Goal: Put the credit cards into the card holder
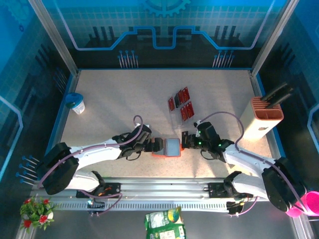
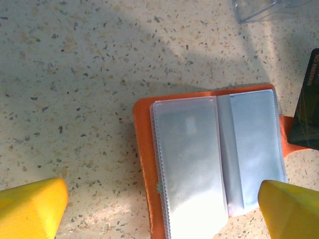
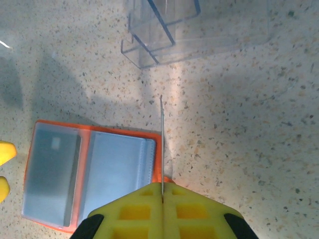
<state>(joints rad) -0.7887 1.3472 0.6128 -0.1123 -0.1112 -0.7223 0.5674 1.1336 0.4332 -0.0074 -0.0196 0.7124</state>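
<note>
The card holder (image 1: 169, 148) lies open on the table, orange outside with grey-blue clear sleeves (image 2: 199, 159) inside. My left gripper (image 2: 162, 214) is open at its left end, one yellow fingertip (image 2: 30, 209) off to one side on the table and the other at the holder's corner. My right gripper (image 3: 162, 191) is shut on a thin black credit card (image 3: 161, 139) held on edge, just past the holder's right edge (image 3: 167, 149). That black card (image 2: 306, 104) also shows in the left wrist view. Several red credit cards (image 1: 180, 103) stand in a clear tray behind the holder.
The clear plastic tray (image 3: 164, 30) sits just beyond the holder. A tall salmon-and-white box with black tools (image 1: 263, 117) stands at the right edge. A small blue-lidded cup (image 1: 76, 103) is at the far left. Blue walls fence the table.
</note>
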